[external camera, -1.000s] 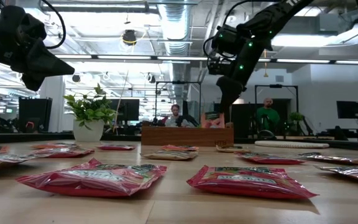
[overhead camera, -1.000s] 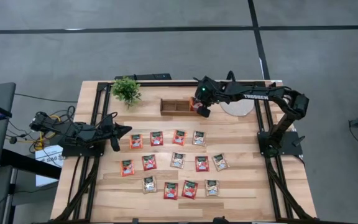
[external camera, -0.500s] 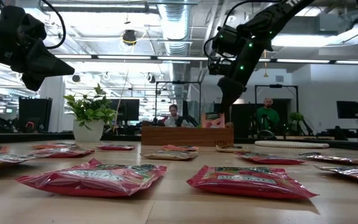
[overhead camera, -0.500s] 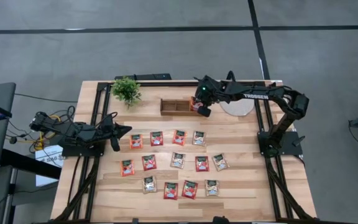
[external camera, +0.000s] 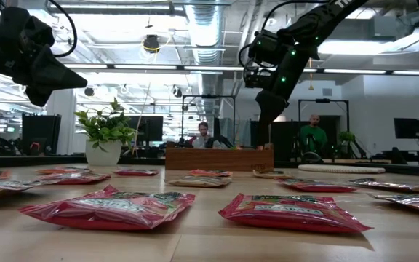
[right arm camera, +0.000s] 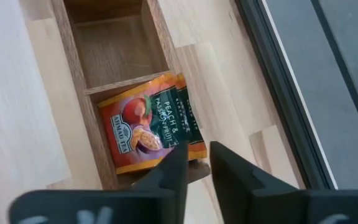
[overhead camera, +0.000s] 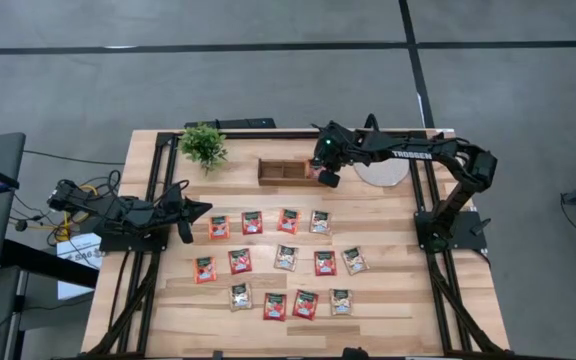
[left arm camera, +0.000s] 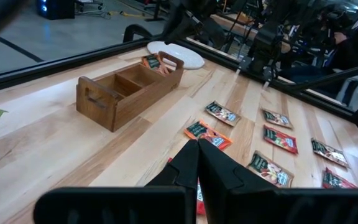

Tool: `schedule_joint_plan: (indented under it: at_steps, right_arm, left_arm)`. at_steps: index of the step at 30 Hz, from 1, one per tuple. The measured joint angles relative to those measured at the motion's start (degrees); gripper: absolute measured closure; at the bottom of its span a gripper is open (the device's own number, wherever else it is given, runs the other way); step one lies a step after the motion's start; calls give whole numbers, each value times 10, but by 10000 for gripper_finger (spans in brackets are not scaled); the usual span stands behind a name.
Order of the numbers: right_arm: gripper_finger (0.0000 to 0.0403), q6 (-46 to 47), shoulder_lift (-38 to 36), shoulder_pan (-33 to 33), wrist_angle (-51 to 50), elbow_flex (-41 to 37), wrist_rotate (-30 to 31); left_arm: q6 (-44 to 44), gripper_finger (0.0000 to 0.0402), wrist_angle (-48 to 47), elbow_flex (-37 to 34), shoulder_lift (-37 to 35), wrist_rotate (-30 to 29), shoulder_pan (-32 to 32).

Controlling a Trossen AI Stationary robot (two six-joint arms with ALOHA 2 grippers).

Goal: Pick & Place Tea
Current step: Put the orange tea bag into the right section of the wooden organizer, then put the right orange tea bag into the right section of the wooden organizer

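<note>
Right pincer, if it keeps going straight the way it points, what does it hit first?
Most likely the tea sachet lying in the end compartment of the wooden box, just ahead of the right pincer; depth is unclear.

Right arm stretched far leftward, right gripper [overhead camera: 328,178] pointing down, fingers slightly parted. Left arm folded low, left gripper [overhead camera: 204,209] closed.

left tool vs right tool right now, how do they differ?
Left tool is shut and empty; right tool is slightly open. Left tool hangs by the table's left edge; right tool is over the wooden box's end compartment, where a tea sachet lies. Both are dark two-finger tools.
</note>
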Motion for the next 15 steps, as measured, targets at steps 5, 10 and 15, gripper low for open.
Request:
schedule_joint_plan:
  at_steps: [5, 10, 15]
  right_arm:
    - [311, 18, -4, 1, -1, 0, 0]
    - [311, 89, -13, 37, -51, 32, -44]
    - [310, 93, -15, 109, -53, 44, -192]
  left_arm:
    - [0, 401, 0, 0, 0, 4, 0]
    - [0, 401, 0, 0, 0, 6, 0]
    - [0, 401, 0, 0, 0, 6, 0]
